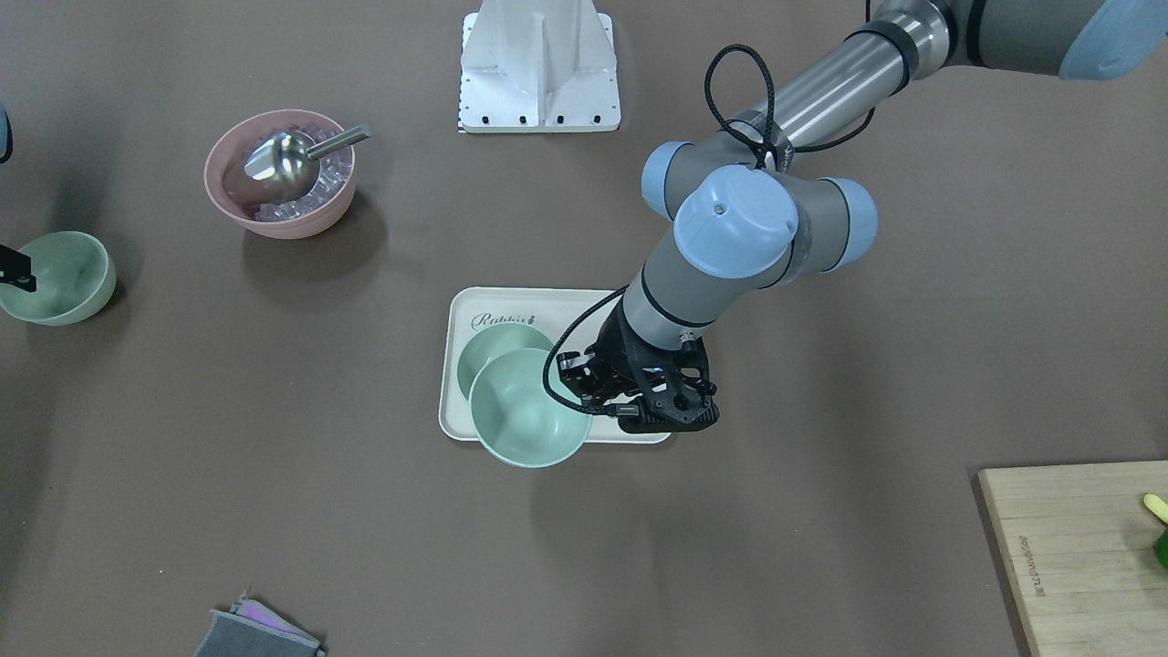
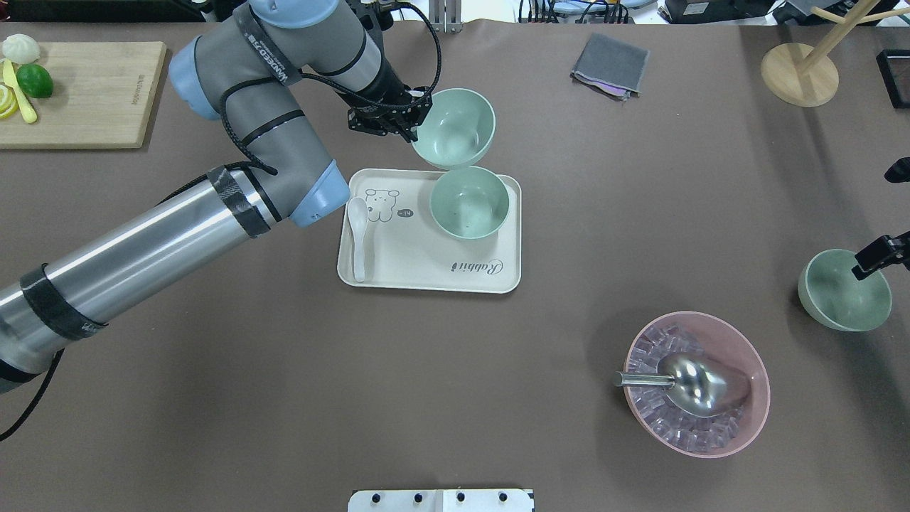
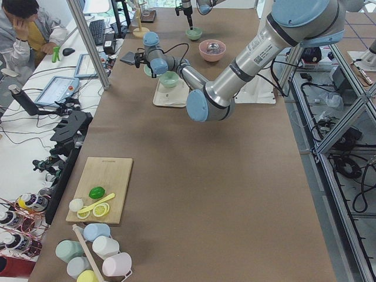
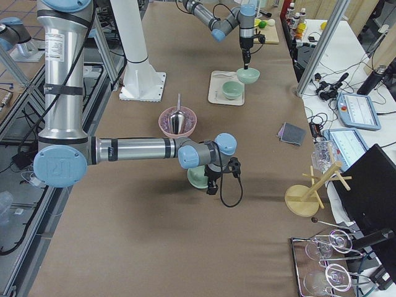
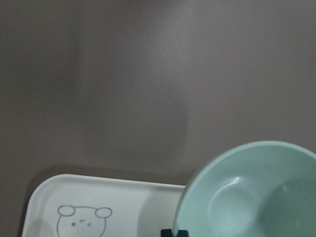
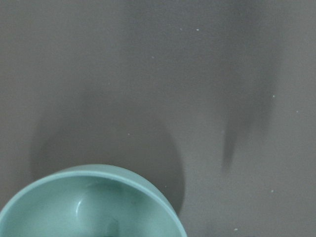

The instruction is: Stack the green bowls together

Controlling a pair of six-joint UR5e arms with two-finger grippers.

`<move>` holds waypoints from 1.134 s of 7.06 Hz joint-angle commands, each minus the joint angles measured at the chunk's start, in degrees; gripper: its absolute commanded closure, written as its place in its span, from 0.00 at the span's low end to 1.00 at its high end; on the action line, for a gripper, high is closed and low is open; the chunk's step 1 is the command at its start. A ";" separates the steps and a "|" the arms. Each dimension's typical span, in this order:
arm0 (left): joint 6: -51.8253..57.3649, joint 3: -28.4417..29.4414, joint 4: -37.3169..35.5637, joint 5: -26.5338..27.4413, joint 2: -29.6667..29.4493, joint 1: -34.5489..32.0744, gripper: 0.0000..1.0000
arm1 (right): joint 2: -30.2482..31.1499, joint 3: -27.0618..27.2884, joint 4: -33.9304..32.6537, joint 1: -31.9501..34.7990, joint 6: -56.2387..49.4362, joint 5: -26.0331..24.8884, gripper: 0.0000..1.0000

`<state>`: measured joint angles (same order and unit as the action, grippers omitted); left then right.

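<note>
My left gripper (image 2: 414,131) is shut on the rim of a green bowl (image 2: 455,128) and holds it in the air over the far edge of the cream tray (image 2: 419,274). The wrist view shows this bowl (image 5: 252,197) above the tray's corner (image 5: 98,202). A second green bowl (image 2: 469,202) sits upright on the tray. My right gripper (image 2: 866,269) is open just above the third green bowl (image 2: 844,289) at the far right, which sits on the table; it also shows in the right wrist view (image 6: 89,207).
A pink bowl (image 2: 739,427) with ice cubes and a metal scoop (image 2: 686,384) stands front right. A white spoon (image 2: 357,235) lies on the tray. A grey cloth (image 2: 610,65), a cutting board (image 2: 78,92) with fruit and a wooden rack (image 2: 800,71) lie at the back.
</note>
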<state>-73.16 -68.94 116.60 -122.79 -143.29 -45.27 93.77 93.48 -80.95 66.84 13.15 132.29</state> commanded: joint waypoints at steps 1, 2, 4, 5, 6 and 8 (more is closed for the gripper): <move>-2.06 -1.70 0.30 0.10 0.72 2.46 1.00 | -0.17 -0.05 0.00 -0.04 -0.06 0.25 0.10; -2.33 -2.60 -0.14 -0.25 0.91 3.08 1.00 | -0.17 0.03 -0.09 -0.04 -0.06 0.25 0.10; -2.16 -4.79 -1.29 -0.34 3.35 3.26 1.00 | -0.17 0.12 -0.09 -0.04 -0.06 0.33 0.10; -2.16 -5.06 -1.29 -0.34 4.15 3.69 1.00 | -0.17 0.04 -0.09 -0.04 0.03 0.59 0.11; -3.73 -5.15 -1.20 0.27 3.99 4.83 0.88 | -0.17 -0.05 -0.09 -0.04 0.03 0.60 0.16; -10.41 -5.15 -0.32 2.89 3.20 6.07 0.02 | -0.17 -0.05 -0.09 -0.04 0.03 0.77 0.26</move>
<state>-80.63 -74.01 115.89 -121.42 -139.77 -39.79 93.60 93.44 -81.04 66.80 13.18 132.96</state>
